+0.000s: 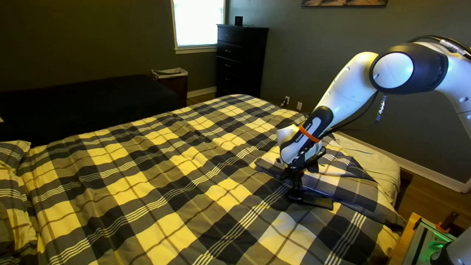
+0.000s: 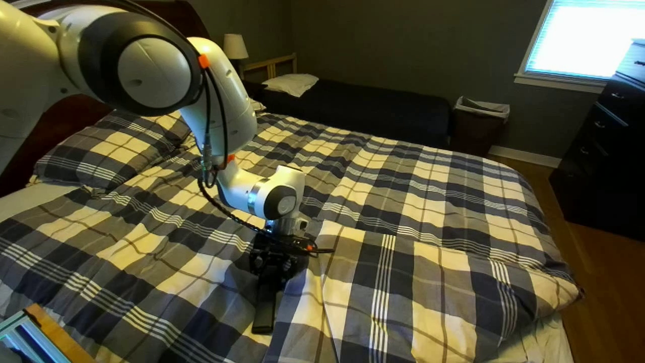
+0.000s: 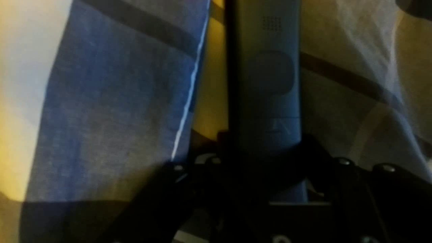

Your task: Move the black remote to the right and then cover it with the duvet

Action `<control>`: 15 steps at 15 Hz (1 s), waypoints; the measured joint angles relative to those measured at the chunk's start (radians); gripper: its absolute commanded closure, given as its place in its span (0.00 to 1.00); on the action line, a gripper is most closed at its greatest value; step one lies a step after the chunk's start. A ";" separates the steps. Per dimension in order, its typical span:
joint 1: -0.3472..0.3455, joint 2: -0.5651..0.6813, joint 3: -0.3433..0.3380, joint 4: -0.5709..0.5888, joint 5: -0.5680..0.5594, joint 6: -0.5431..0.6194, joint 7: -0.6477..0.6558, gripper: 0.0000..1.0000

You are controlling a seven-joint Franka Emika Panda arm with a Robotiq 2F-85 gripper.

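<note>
The black remote (image 3: pixel 271 74) lies flat on the plaid duvet (image 3: pixel 337 84), face up, with its buttons hard to make out. My gripper (image 3: pixel 263 152) reaches down over one end of it. Dark fingers (image 3: pixel 312 152) stand against both long sides of the remote, so the jaws look shut on it, though that area is very dim. In both exterior views the free end of the remote (image 1: pixel 320 201) (image 2: pixel 263 315) sticks out from under the gripper (image 1: pixel 296 193) (image 2: pixel 272 275). A folded-back part of the duvet (image 2: pixel 398 282) lies right beside the remote, its seam running nearly alongside.
Pale sheet (image 1: pixel 375 165) shows past the fold at the bed's edge. A wooden-edged stand (image 1: pixel 399 243) (image 2: pixel 60 333) sits against the bed. Plaid pillows (image 2: pixel 116 146) lie at the head. A dark bed (image 2: pixel 373 106), a bin (image 2: pixel 478 123) and a dresser (image 1: pixel 241 59) stand beyond.
</note>
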 measured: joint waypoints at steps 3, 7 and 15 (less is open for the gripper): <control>-0.039 -0.068 0.026 -0.059 0.072 0.020 -0.001 0.71; -0.088 -0.191 0.033 -0.156 0.193 0.059 0.019 0.71; -0.128 -0.403 -0.031 -0.276 0.290 0.069 0.109 0.46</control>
